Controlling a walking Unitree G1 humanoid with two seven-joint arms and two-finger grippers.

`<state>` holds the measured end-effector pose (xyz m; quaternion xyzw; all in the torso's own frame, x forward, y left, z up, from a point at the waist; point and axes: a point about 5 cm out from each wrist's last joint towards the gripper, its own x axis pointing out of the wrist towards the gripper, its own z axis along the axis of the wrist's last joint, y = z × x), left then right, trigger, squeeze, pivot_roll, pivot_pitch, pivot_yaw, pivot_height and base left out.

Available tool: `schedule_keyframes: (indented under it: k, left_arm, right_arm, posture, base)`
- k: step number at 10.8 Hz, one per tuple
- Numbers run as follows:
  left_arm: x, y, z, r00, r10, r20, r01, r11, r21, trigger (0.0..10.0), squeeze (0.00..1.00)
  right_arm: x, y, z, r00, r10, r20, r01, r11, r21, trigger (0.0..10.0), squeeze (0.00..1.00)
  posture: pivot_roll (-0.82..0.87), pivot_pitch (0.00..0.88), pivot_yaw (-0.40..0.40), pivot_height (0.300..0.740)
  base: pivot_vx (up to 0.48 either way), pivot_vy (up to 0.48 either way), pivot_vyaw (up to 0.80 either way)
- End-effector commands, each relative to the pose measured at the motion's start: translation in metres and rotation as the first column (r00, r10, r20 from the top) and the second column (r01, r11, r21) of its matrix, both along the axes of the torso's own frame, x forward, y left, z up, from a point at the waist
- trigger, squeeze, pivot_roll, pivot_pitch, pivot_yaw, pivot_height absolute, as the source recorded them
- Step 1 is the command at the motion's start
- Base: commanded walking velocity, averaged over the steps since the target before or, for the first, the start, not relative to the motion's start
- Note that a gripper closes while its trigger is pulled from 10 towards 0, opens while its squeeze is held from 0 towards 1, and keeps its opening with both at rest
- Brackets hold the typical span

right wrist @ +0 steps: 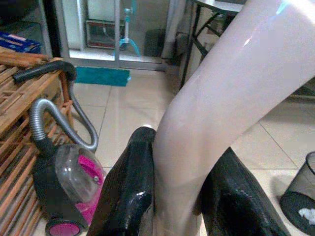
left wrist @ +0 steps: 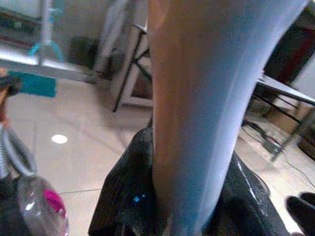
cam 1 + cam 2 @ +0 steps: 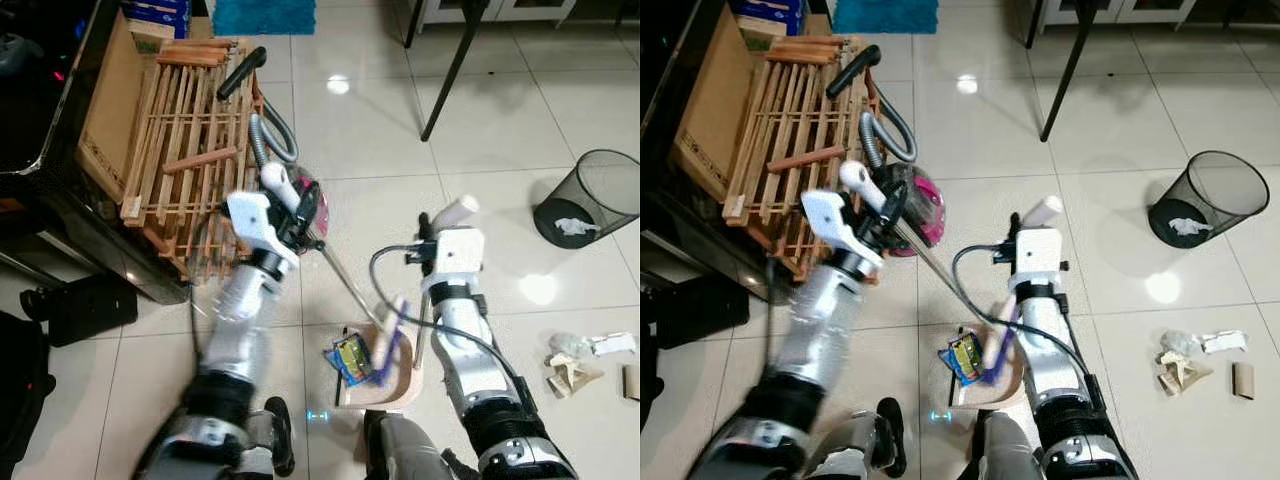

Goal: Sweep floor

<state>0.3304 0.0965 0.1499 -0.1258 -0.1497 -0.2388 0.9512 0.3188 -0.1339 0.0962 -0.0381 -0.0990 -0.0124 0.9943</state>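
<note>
My left gripper [image 3: 287, 216] is shut on the white top of a broom handle [image 2: 206, 98], with black fingers [image 2: 127, 196] on either side of it. The broom's thin metal rod [image 3: 342, 277] slants down to a purple and white brush head [image 3: 388, 340]. The brush rests at a beige dustpan [image 3: 392, 388] on the floor, beside a yellow and blue snack wrapper [image 3: 349, 357] at the pan's mouth. My right gripper [image 3: 441, 228] is shut on the dustpan's pale upright handle [image 1: 221, 108], its fingers [image 1: 129, 196] pressed against it.
Crumpled paper and card scraps [image 3: 578, 362] lie on the tiles to the right. A black mesh bin [image 3: 592, 193] stands beyond them. A pink vacuum cleaner [image 3: 920, 205] and a wooden rack [image 3: 190, 130] sit at the left. A black table leg [image 3: 455, 65] stands ahead.
</note>
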Motion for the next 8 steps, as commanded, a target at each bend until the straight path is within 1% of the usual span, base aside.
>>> schedule_keyframes:
  k: [1,2,3,4,5,6,7,8]
  left_arm:
    - [-0.002,0.003,0.015,0.997,-0.032,0.068,0.032,0.999,0.0,10.0,0.0]
    - [-0.001,0.016,0.032,0.988,-0.018,0.157,0.008,0.998,0.067,10.0,0.0]
    - [-0.002,0.026,0.035,0.978,-0.037,0.205,-0.001,0.983,0.181,10.0,0.0]
    - [-0.006,0.031,0.025,0.981,-0.06,0.186,0.012,0.968,0.251,10.0,0.0]
    - [-0.011,0.034,0.011,0.986,-0.074,0.15,0.025,0.952,0.303,10.0,0.0]
    - [-0.018,0.032,-0.015,0.995,-0.051,0.09,0.017,0.939,0.345,10.0,0.0]
    - [-0.02,0.03,-0.023,0.996,-0.04,0.077,0.009,0.932,0.362,10.0,0.0]
    - [-0.024,0.025,-0.043,0.998,-0.012,0.06,-0.013,0.918,0.396,10.0,0.0]
  right_arm:
    - [-0.008,-0.001,-0.025,0.992,-0.002,-0.13,0.007,0.999,0.036,10.0,0.0]
    - [-0.008,-0.005,-0.027,0.991,-0.007,-0.133,0.011,0.999,0.033,10.0,0.0]
    - [-0.01,-0.006,-0.03,0.99,-0.013,-0.143,0.018,0.999,0.033,10.0,0.0]
    - [-0.012,-0.006,-0.032,0.989,-0.013,-0.149,0.019,0.999,0.037,10.0,0.0]
    - [-0.016,-0.003,-0.035,0.988,-0.01,-0.155,0.017,0.999,0.042,10.0,0.0]
    - [-0.019,0.001,-0.037,0.988,-0.004,-0.157,0.012,0.999,0.048,10.0,0.0]
    - [-0.02,0.002,-0.038,0.988,-0.003,-0.154,0.011,0.999,0.051,10.0,0.0]
    - [-0.022,0.002,-0.039,0.989,-0.007,-0.15,0.018,0.997,0.073,10.0,0.0]
  posture:
    - [0.03,0.27,0.032,0.74]
    - [0.03,0.269,0.032,0.74]
    - [0.04,0.264,0.035,0.74]
    - [0.04,0.264,0.037,0.74]
    - [0.03,0.263,0.039,0.74]
    - [0.03,0.261,0.039,0.74]
    - [0.02,0.264,0.033,0.74]
    - [0.0,0.268,0.02,0.74]
  base:
    - [0.0,0.0,0.0]
    - [0.0,0.0,0.0]
    - [0.0,0.0,0.0]
    - [0.0,0.0,0.0]
    - [0.0,0.0,0.0]
    - [0.0,0.0,0.0]
    - [0.0,0.0,0.0]
    - [0.0,0.0,0.0]
